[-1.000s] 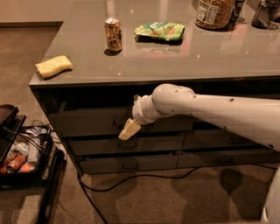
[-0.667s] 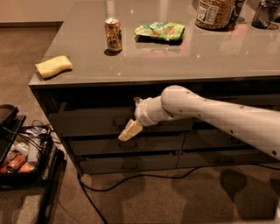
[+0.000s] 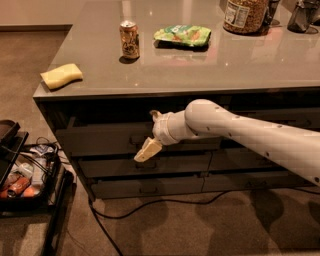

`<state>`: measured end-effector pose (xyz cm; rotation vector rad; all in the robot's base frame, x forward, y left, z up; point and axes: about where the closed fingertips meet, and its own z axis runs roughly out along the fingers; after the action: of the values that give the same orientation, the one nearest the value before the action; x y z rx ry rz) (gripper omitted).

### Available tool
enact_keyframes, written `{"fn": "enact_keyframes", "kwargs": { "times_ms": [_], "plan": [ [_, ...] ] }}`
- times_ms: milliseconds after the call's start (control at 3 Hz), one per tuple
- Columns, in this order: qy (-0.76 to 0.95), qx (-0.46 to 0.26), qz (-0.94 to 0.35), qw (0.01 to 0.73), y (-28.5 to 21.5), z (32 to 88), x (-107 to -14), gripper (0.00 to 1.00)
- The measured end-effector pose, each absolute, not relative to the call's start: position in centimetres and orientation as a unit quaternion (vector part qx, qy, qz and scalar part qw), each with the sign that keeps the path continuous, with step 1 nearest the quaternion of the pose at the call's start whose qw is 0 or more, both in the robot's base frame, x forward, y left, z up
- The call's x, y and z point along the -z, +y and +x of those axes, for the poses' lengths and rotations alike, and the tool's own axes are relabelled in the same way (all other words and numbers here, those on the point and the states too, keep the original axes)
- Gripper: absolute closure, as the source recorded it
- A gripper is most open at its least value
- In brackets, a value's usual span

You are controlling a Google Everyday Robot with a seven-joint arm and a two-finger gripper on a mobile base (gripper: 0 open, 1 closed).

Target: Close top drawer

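The claw [image 3: 148, 150] sits at the front of the top drawer [image 3: 100, 141], near its middle and just under the surface [image 3: 200, 70] edge. It is wide apart. The drawer front runs 9 to 3 o'clock and seems slightly out, so closing it likely means pushing squarely inward.

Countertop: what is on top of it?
Sponge, can, green bag and jar; its far edge is out of frame. The claw is below, in front of the top drawer.

Grey counter [image 3: 200, 70], yellow sponge [image 3: 61, 76], soda can [image 3: 129, 39], green packet [image 3: 182, 35], jar [image 3: 245, 15], jaws below its edge
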<state>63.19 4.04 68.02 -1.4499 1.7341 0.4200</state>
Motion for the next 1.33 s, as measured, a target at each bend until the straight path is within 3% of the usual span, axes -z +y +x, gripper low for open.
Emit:
{"fn": "enact_keyframes", "kwargs": {
  "times_ms": [667, 1333],
  "plan": [
    [0.685, -0.184, -0.565, 0.422, 4.9, 60.68, -68.73, 0.0],
    [0.685, -0.184, -0.565, 0.422, 4.91, 60.67, -68.72, 0.42]
  ]
}}
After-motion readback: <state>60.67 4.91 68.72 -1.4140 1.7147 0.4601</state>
